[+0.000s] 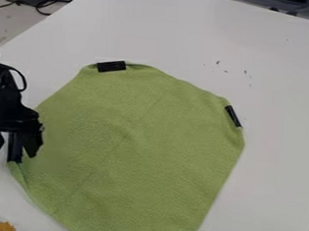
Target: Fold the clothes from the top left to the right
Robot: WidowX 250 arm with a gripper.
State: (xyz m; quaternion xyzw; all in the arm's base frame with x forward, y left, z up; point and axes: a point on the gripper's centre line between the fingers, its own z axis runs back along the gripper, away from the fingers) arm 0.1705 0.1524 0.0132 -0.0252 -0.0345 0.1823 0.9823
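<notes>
One green cloth (135, 151), four black tabs (111, 66) along its edges, one gripper (12, 153) at left, jaws parted, one white table (188, 36)

The black robot arm (5, 103) has a chunky, angular housing, a thin black cable (24, 81) looping off its side, and a black two-finger gripper (13, 149) with broad, tapering fingers (33, 143).

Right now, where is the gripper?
The gripper is at the camera view's left edge, by the left corner of the green cloth, its fingers either side of the black strip there.
</notes>
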